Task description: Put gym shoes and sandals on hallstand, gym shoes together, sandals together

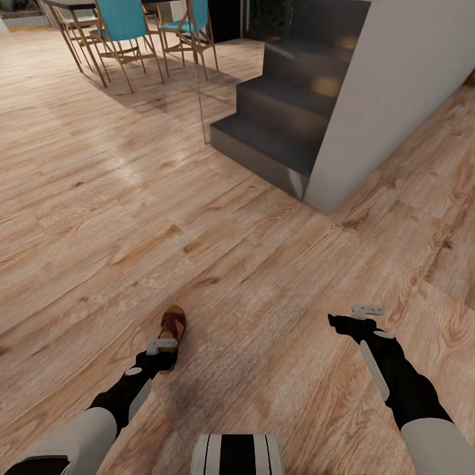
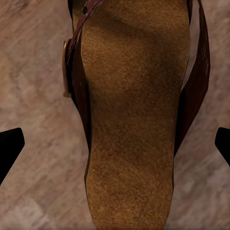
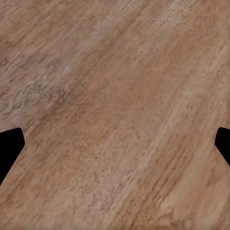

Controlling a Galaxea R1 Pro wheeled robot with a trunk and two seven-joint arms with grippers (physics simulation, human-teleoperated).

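Hovering over one sandal (image 1: 173, 328), left end effector (image 2: 115, 143) fingers apart, bare corridor floor (image 1: 264, 277) around.

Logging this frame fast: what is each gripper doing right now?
Left gripper: open, fingers wide either side of the dark brown leather-look sandal, not gripping it.
Right gripper: open, holding nothing, above the light brown wood-plank floor.

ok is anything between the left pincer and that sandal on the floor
Nothing visible. The left pincer sits directly over the sandal, open, its fingertips wide apart on either side of the footbed with bare floor around.
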